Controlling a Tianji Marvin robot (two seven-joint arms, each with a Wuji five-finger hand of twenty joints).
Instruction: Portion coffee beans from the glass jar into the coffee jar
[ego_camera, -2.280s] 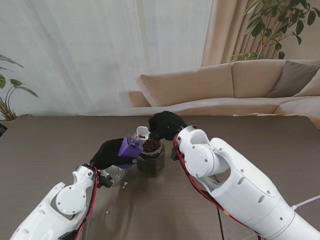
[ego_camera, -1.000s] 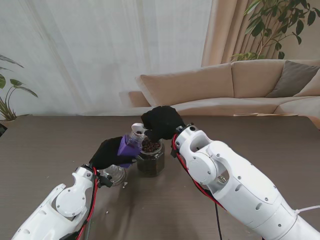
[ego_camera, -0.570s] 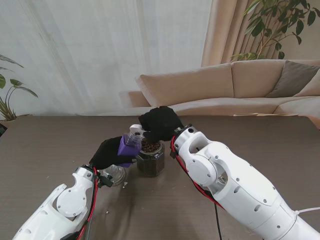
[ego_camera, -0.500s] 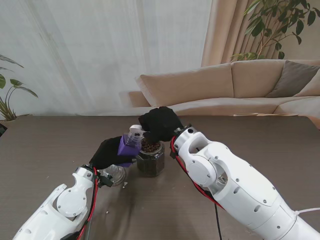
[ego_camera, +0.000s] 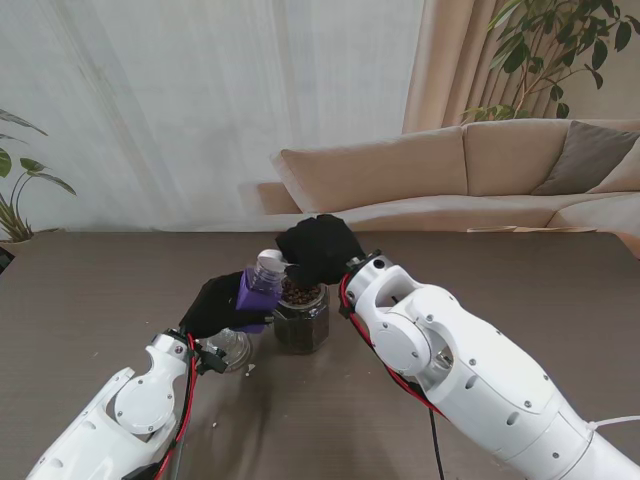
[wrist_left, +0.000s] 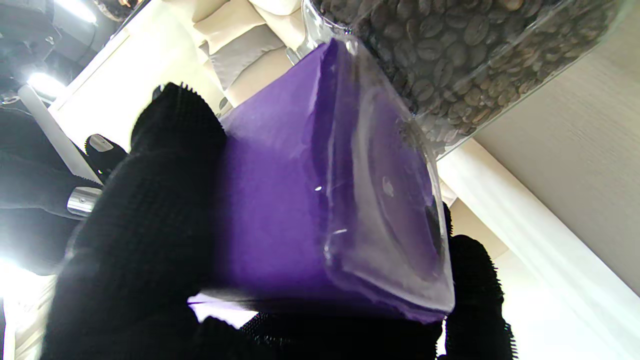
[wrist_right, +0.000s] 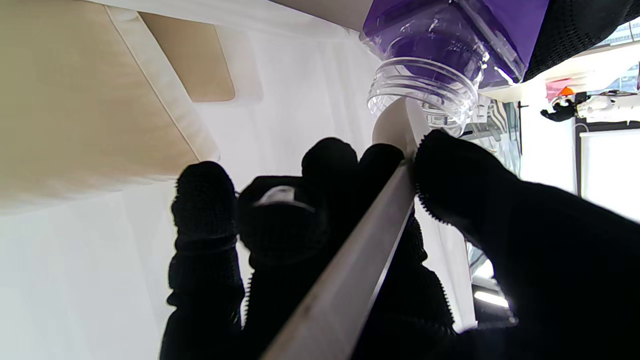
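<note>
The left hand (ego_camera: 222, 305) is wrapped round a purple-labelled clear coffee jar (ego_camera: 258, 291), holding it tilted just left of the glass jar (ego_camera: 301, 318) with its threaded mouth turned toward the right hand (ego_camera: 318, 247). That right hand is pinched shut on the handle of a white scoop (wrist_right: 395, 129), whose bowl sits right at the open neck of the coffee jar (wrist_right: 440, 65). This looks like the tipping step, and the trick is to rest the scoop's lip inside the rim and roll the wrist slowly, so the beans slide in rather than bounce off the threads. The left hand should keep the jar steady at this angle. The glass jar stands on the dark wood-grain table (ego_camera: 90, 300), faceted, open-topped, packed with glossy brown coffee beans (wrist_left: 450, 45). From the left wrist, the coffee jar (wrist_left: 320, 200) shows a flat transparent base and smooth plastic walls, slick enough to slip in knitted black gloves. A small round clear item (ego_camera: 229, 349) lies near the left wrist, possibly a lid.
</note>
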